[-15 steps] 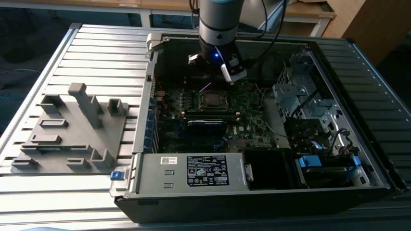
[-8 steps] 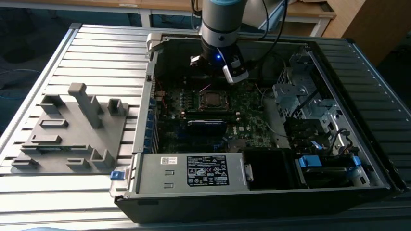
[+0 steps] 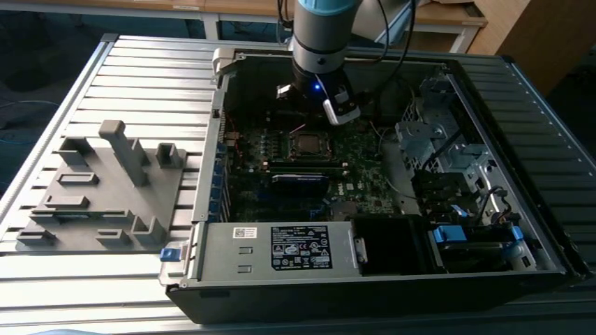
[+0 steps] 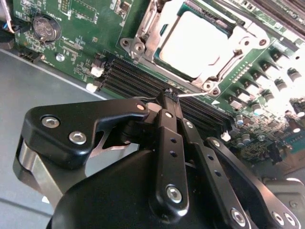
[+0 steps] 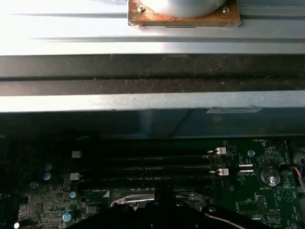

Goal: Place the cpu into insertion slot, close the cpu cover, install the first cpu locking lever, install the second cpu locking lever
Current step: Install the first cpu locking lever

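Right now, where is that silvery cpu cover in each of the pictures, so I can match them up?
Exterior view: the cpu cover sits mid-board, under the arm.
Second wrist view: the cover frames the cpu.
First wrist view: a silvery edge, apparently the cover.
Shared landmark: the long black memory slots beside it.

Bits hidden or cut off
In the exterior view the arm (image 3: pixel 317 35) is cut off at the top of the frame, and the insertion slot (image 3: pixel 305 144) in the middle is too small to tell what lies in it. In the second wrist view the gripper (image 4: pixel 169 95) hides part of the green board (image 4: pixel 76 43), and the picture's edge cuts the cpu cover (image 4: pixel 151 28).
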### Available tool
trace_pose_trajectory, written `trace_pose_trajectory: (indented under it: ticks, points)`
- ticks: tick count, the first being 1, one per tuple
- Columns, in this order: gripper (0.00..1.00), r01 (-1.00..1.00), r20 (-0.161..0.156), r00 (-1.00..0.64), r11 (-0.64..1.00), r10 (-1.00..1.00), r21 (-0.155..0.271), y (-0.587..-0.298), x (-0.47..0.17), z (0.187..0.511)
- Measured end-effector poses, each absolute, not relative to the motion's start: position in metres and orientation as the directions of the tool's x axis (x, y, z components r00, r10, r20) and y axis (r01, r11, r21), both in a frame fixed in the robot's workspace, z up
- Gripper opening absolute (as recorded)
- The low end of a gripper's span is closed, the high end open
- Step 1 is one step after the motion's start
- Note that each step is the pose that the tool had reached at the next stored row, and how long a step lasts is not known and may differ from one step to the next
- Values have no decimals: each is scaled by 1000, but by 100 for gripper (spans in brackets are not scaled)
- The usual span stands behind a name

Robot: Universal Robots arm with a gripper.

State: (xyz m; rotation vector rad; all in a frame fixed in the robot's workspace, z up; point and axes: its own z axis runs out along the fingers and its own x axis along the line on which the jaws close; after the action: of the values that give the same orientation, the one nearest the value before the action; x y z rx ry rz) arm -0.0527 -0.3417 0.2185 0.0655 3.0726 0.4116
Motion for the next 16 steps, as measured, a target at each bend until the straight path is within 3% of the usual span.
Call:
trace_pose_trajectory:
  ticks: [16]
  points:
    - [11, 37, -35, -998, 964, 47, 264, -342, -51, 209]
